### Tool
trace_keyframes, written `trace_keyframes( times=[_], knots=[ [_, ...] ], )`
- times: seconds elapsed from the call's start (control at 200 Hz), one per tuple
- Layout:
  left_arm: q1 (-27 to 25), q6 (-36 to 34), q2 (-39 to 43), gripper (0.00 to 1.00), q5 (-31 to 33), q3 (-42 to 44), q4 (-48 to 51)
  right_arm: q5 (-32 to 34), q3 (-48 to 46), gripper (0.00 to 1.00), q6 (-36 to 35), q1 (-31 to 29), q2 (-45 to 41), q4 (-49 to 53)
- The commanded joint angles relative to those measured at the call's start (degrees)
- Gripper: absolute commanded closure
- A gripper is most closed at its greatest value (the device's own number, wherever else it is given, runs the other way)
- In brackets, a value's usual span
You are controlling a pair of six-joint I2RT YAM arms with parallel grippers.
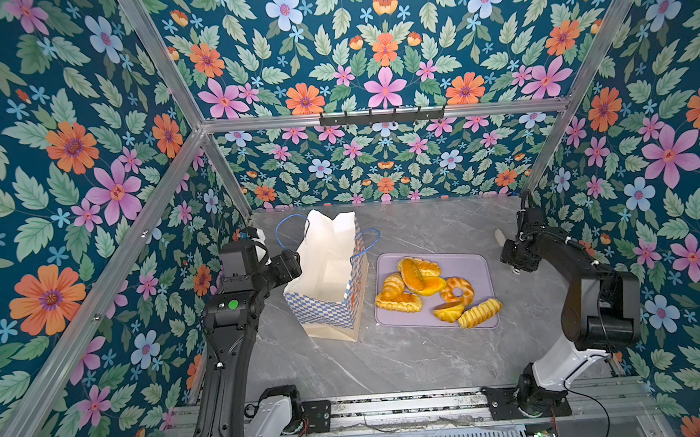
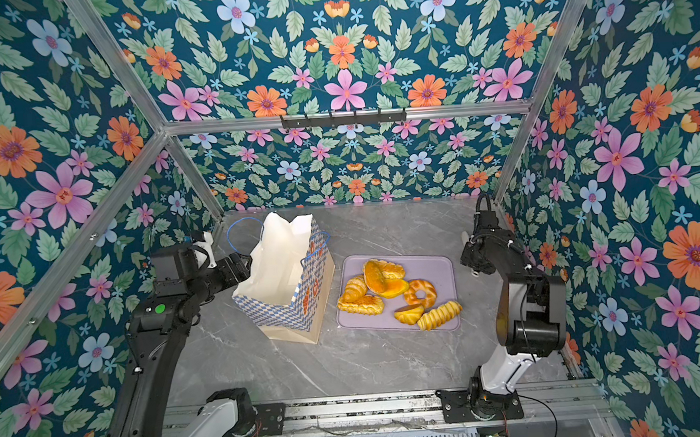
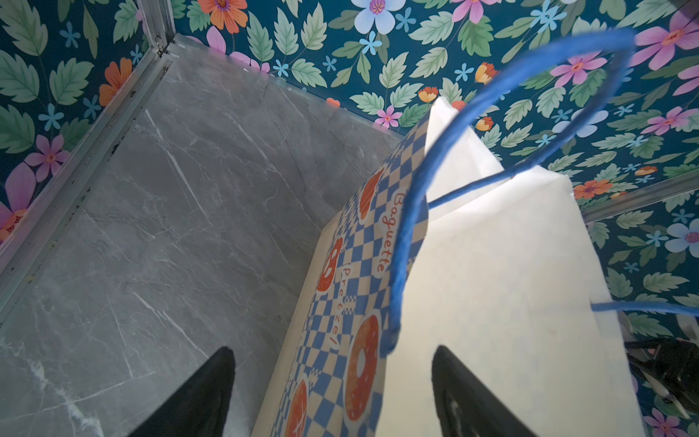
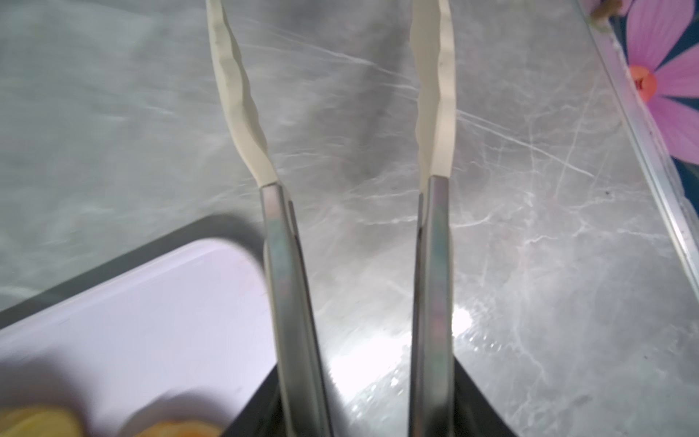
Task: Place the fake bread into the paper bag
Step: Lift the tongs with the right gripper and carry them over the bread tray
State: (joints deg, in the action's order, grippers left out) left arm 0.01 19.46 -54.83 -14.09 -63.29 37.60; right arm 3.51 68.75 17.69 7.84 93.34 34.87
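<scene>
Left of centre in both top views, the paper bag (image 1: 324, 308) stands upright, its mouth open on white lining. Just right of it, the lilac tray (image 1: 468, 266) holds the fake bread (image 1: 423, 283), loosely heaped. The left gripper (image 3: 333, 352) gapes wide astride the bag's checkered wall. The right gripper (image 4: 363, 397) clasps tongs (image 4: 283, 283), tips apart, beside the tray's upper-right corner.

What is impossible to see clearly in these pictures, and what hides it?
Tongs: tips cut off by the right wrist view's edge.
Fake bread: blurred and cropped at that view's edge.
Paper bag: lower part cut off in left wrist view.
</scene>
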Motion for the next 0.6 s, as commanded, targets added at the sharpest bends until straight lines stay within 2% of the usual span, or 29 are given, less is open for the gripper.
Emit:
trace_keyframes(
  times=[0.0,0.315,0.405,0.6],
  knots=[
    [0.1,0.0,0.3,0.17,0.7,-0.9,0.7,0.0,-0.1,0.51,0.6,-2.1,-4.7,0.8],
    [0.1,0.2,0.3,0.16,4.7,-3.3,3.1,-3.5,1.9,0.51,0.7,-12.1,-16.9,5.4],
    [0.1,0.0,0.2,0.16,6.1,-4.4,4.1,-5.1,4.3,0.51,-0.2,-16.6,-18.3,8.5],
    [0.1,-1.0,0.0,0.16,8.5,-6.3,6.5,-4.0,9.4,0.51,-2.9,-27.4,-19.8,17.2]
  ],
)
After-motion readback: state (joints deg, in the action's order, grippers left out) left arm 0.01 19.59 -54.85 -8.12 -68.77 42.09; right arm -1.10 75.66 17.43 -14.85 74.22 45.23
